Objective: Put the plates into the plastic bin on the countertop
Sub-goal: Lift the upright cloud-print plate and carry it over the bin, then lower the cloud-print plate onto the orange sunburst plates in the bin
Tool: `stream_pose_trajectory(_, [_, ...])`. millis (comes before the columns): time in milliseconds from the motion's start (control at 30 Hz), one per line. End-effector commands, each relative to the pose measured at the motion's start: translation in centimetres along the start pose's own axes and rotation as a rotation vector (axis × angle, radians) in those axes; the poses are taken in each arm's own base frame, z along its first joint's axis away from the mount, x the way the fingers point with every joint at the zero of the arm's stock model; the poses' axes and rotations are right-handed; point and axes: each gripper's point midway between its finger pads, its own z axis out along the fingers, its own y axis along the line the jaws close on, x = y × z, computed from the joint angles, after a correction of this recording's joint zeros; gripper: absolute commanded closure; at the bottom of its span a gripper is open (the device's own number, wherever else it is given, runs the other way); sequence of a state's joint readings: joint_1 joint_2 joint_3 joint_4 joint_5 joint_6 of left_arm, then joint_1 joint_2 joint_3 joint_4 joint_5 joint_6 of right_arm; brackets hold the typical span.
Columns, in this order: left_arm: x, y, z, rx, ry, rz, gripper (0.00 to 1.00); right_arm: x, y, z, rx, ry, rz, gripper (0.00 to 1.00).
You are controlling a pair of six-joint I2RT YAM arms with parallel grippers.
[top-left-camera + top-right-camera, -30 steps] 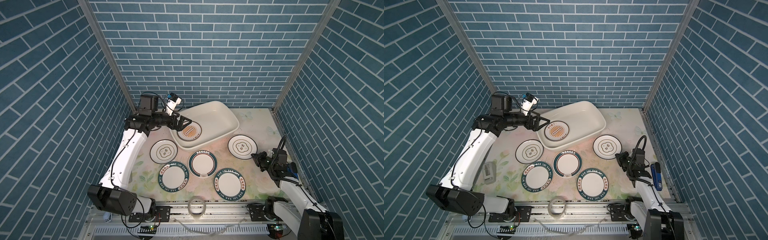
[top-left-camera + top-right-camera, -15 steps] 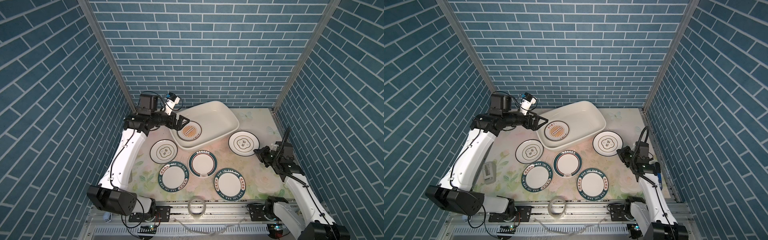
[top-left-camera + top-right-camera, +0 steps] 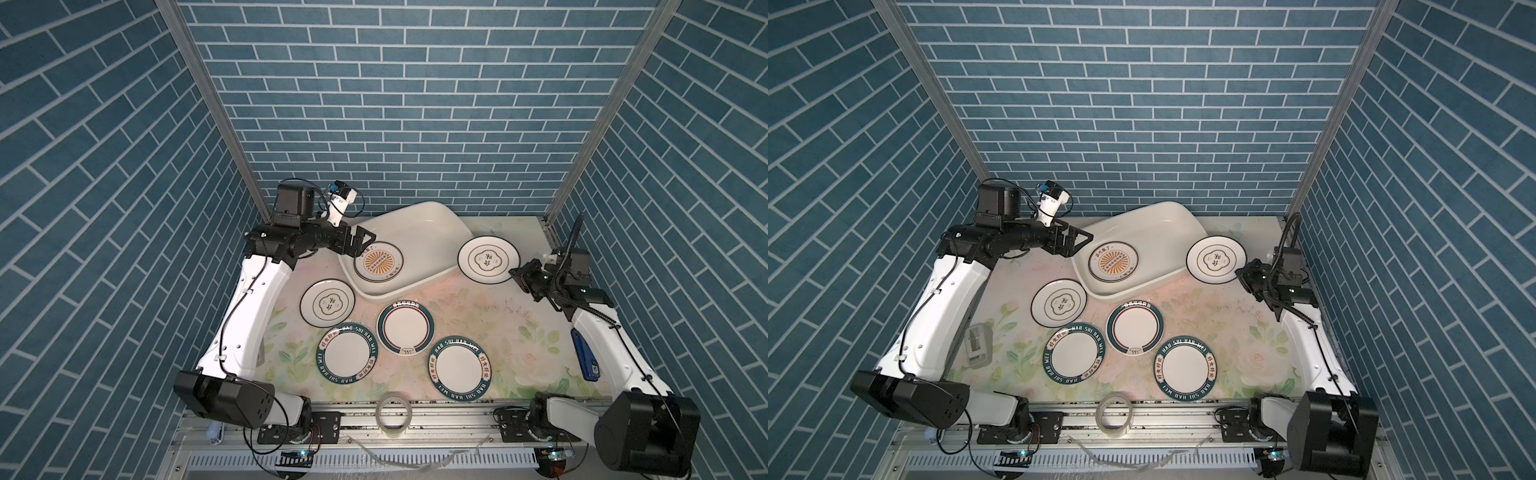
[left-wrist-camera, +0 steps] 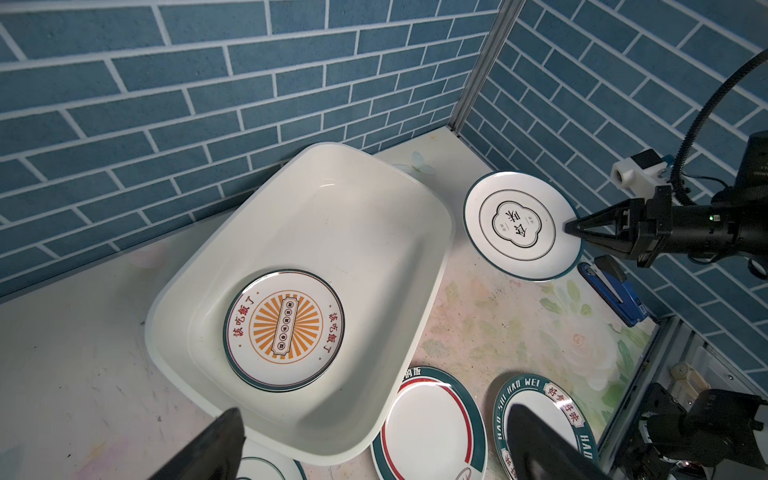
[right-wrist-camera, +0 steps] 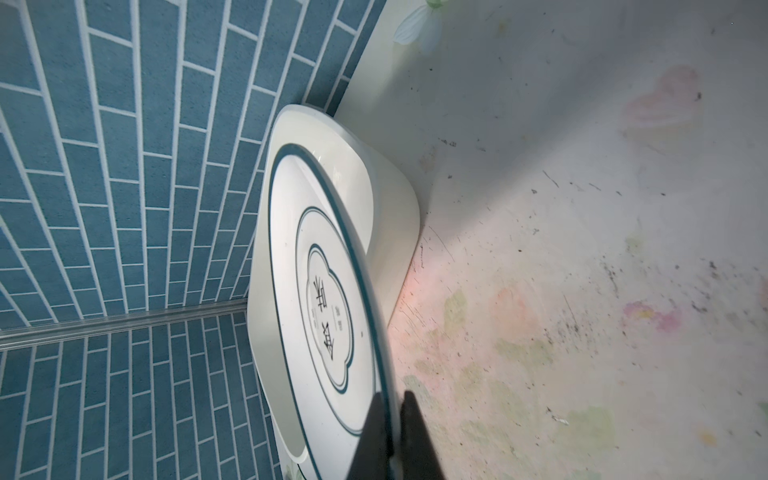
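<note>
1. Left wrist view shows two dark fingers (image 4: 216, 446) spread wide with nothing between them. In both top views the left hand (image 3: 362, 244) hovers empty over the nine-o'clock end of the plastic bin (image 3: 419, 214).
2. Taking the back wall (image 3: 395, 124) as twelve, the bin sits slanted at about twelve on the surface (image 3: 498, 324). The sunburst plate (image 3: 378, 262) lies flat in the bin's left half, so that one is done.
3. Four plates lie flat on the surface outside the bin:
   - the left flower-emblem plate (image 3: 328, 301) is at nine;
   - the lettered plate (image 3: 348, 353) is at seven;
   - the red-ring plate (image 3: 405, 326) is at the centre, just beside the bin's front rim, and I cannot tell whether it touches;
   - the second lettered plate (image 3: 459, 368) is at five.
4. At two o'clock, just beside the bin's right end, is the held flower-emblem plate (image 3: 489, 259). The right hand (image 3: 516, 274) is clamped on this plate's rim at its four-o'clock edge. The right wrist view shows that rim pinched between the fingers (image 5: 374, 432). The plate looks tilted and raised off the surface.
5. Six plates are in view. By my reading one is in the bin, one is on its way there and four are left. The bin's right half is bare, with room for the held plate.
</note>
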State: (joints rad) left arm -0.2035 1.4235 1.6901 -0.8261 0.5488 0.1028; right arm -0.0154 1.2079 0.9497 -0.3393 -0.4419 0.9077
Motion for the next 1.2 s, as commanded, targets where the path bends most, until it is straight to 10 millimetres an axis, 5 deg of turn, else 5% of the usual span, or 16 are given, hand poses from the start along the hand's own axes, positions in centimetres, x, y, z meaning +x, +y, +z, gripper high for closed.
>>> stream_pose_trajectory(0, [-0.4,0.5,-0.9,-0.052,-0.009,0.002,0.01,-1.4,4.7,0.4,-0.102,-0.006,-0.100,1.00])
stream_pose_trajectory(233, [-0.6,0.7,-1.3,-0.077,-0.033,-0.017,0.00,-1.0,10.4,5.1,-0.149,0.074,-0.205,1.00])
stream_pose_trajectory(600, [-0.6,0.4,-1.6,-0.069,-0.051,-0.016,0.00,5.8,16.6,15.9,-0.233,0.264,-0.308,1.00])
stream_pose_trajectory(967, [-0.6,0.0,-1.7,-0.056,-0.060,-0.017,0.00,13.6,18.6,22.4,-0.263,0.426,-0.380,1.00])
stream_pose_trajectory(1167, [-0.5,-0.2,-1.9,-0.051,-0.066,-0.012,0.01,16.0,17.2,25.2,-0.202,0.464,-0.412,1.00])
